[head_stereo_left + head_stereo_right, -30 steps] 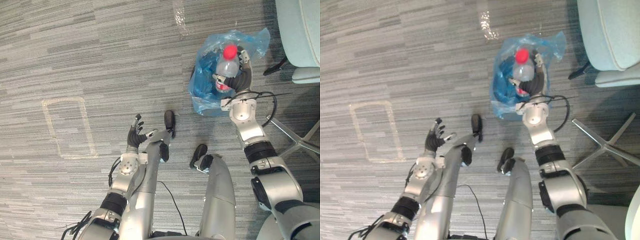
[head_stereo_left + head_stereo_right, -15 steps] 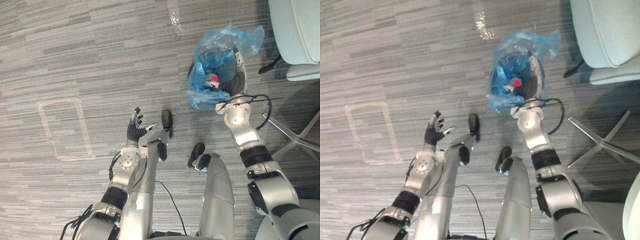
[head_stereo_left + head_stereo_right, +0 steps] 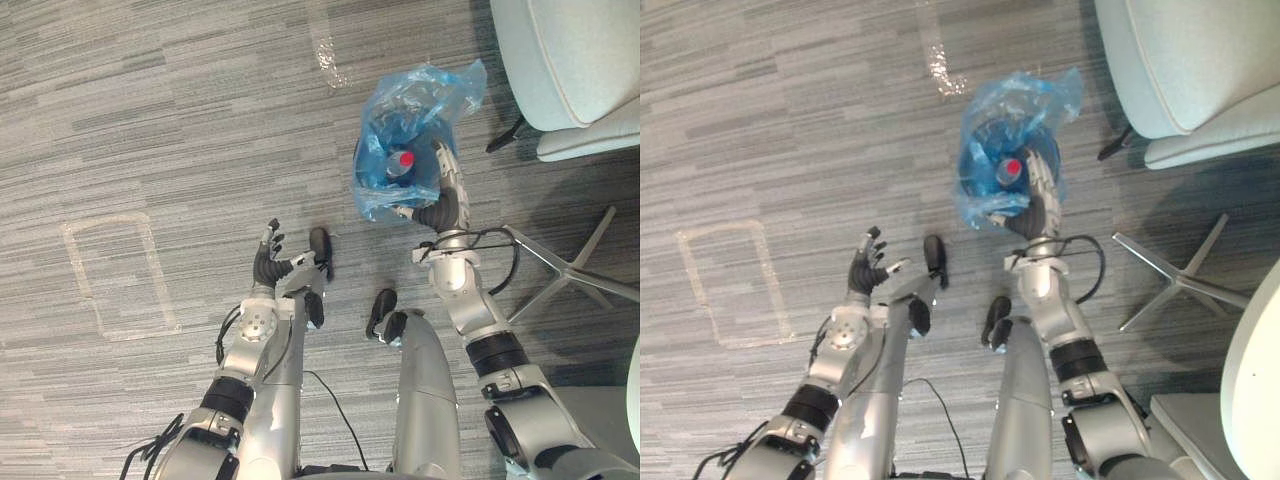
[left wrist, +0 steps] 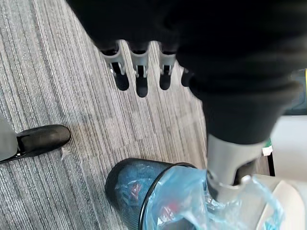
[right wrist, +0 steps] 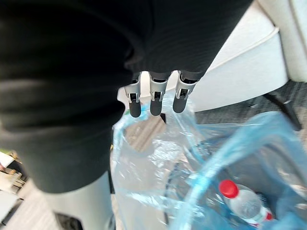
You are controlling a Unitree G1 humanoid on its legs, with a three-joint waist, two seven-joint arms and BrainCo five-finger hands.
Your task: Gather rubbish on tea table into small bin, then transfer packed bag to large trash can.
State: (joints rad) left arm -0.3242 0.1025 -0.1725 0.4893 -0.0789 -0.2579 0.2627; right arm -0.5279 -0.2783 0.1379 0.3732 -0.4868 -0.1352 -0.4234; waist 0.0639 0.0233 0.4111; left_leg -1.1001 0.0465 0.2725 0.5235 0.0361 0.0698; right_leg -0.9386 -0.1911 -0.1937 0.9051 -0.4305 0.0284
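A grey striped carpet [image 3: 150, 120] carries a pale armchair [image 3: 560, 50] and, near it, the small bin [image 4: 125, 184]. The bin is a black mesh basket lined with a crumpled, translucent blue bag [image 3: 420, 95] whose edge stands above the rim, and a clear plastic bottle [image 5: 245, 203] with a red cap lies inside the bag. The right hand [image 3: 446, 200] hovers at the bin's rim with fingers straight and released, holding nothing; the left hand [image 3: 267, 262] is well apart over the carpet, fingers spread and released.
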